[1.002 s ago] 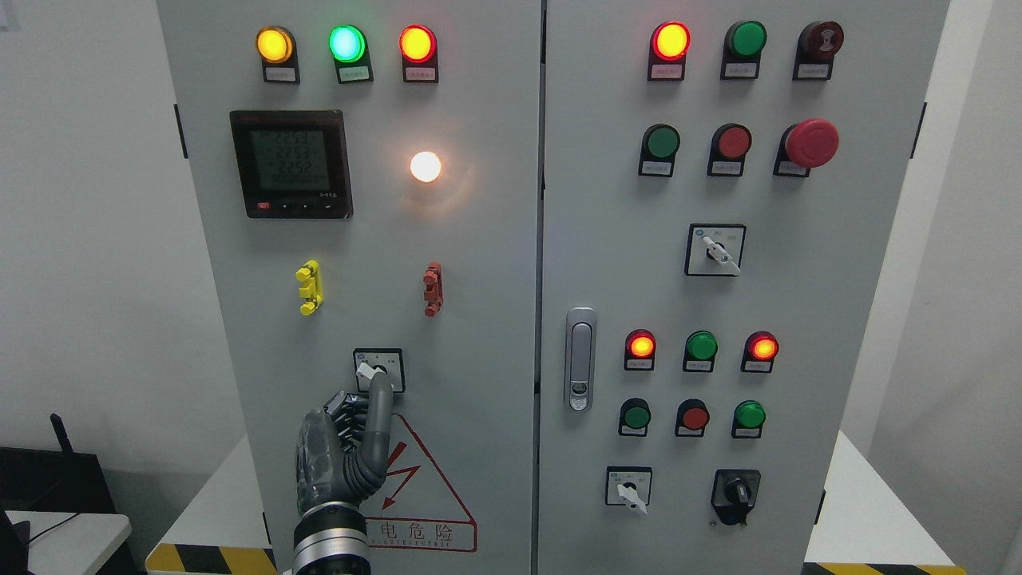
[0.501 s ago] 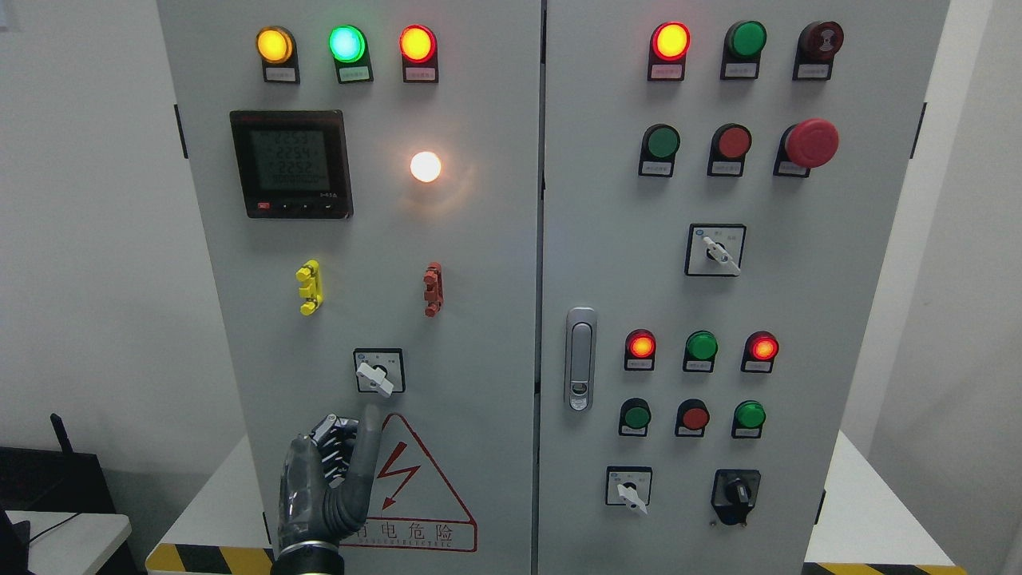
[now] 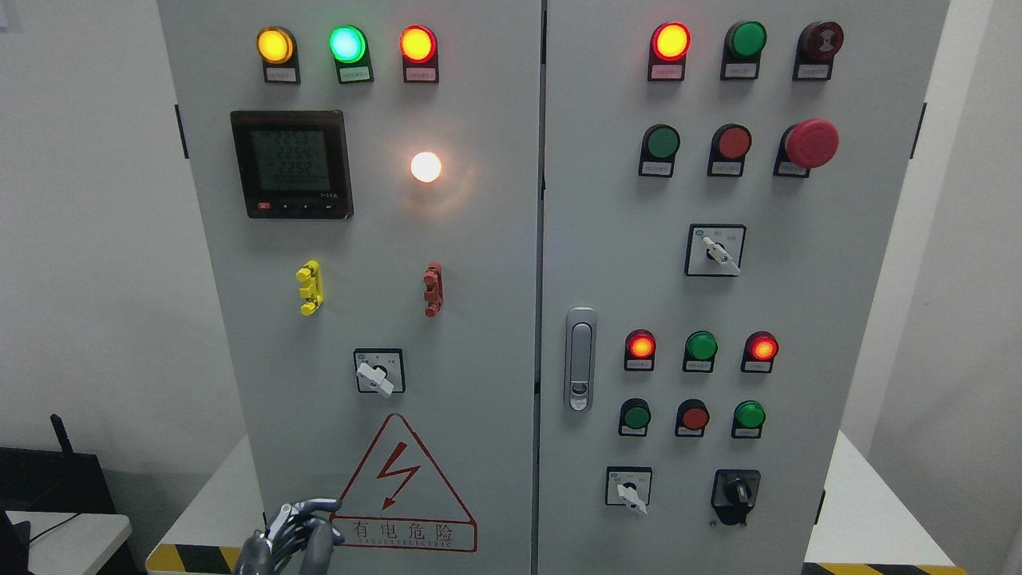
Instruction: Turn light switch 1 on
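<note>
Warning triangle (image 3: 403, 487) reads "有电危险"; meter (image 3: 291, 164) shows 2252.

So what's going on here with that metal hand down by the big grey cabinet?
A robot is working an electrical cabinet. Its left hand is low at the bottom edge, below the small turn switch on the left door, touching nothing. The round white lamp above that switch glows. The right hand is out of view.

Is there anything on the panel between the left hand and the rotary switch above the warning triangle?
Nothing visible does. The left hand sits low by the triangle's left corner, and only the flat warning sticker lies below the rotary switch.
</note>
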You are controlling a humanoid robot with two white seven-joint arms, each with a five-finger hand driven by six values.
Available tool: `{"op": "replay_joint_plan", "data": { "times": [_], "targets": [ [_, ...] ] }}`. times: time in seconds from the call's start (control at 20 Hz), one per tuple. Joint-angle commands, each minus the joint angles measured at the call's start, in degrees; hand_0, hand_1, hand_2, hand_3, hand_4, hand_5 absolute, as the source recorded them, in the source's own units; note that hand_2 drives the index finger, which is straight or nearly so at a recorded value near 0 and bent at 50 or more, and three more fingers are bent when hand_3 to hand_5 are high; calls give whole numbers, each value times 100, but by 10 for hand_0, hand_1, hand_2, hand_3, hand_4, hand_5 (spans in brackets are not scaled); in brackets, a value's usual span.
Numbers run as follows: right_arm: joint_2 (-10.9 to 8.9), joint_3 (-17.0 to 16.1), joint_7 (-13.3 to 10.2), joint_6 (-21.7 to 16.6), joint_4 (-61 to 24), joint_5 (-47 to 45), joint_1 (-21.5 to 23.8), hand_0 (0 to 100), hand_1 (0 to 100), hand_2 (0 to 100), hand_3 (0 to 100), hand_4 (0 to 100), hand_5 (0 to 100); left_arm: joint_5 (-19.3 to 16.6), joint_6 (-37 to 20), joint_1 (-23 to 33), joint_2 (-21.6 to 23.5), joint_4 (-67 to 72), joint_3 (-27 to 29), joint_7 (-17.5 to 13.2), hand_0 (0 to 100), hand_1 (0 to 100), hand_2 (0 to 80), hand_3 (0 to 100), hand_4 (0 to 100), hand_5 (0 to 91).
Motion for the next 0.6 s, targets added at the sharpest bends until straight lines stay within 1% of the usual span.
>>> {"op": "replay_joint_plan", "data": {
  "times": [0.0,0.05,0.1,0.2,0.3,0.35,0.45,0.55],
  "targets": [
    [0,114,-4,2,-2,-149,0,120,389,0,0,0,0,12,-329,1067,161,1206,2042,-365,78,7,0,190,231,120],
    [0,114,-4,2,-2,-149,0,120,389,0,0,0,0,12,-329,1094,153,1565,2253,-365,114,0,0,136,184,102],
    [0,114,-4,2,-2,-149,0,120,389,0,0,0,0,12,-338,1103,152,1969,2464,-365,132,0,0,109,159,87],
    [0,114,-4,2,-2,-149,0,120,389,0,0,0,0,4,-338,1121,152,2716,2851,-365,218,16,0,42,110,52],
    [0,114,-4,2,-2,-149,0,120,389,0,0,0,0,12,-416,1129,161,3472,3098,-374,254,39,0,28,103,38],
    [0,114,-4,2,-2,-149,0,120,389,0,0,0,0,12,-548,1190,170,3920,3186,-382,277,44,0,30,99,13],
    [0,114,-4,2,-2,-149,0,120,389,0,0,0,0,12,-829,1340,292,4799,3222,-470,293,62,0,31,94,0],
    [0,114,-4,2,7,-149,0,120,389,0,0,0,0,12,-1136,1472,337,5748,3222,-479,298,85,0,15,85,0]
  ]
}}
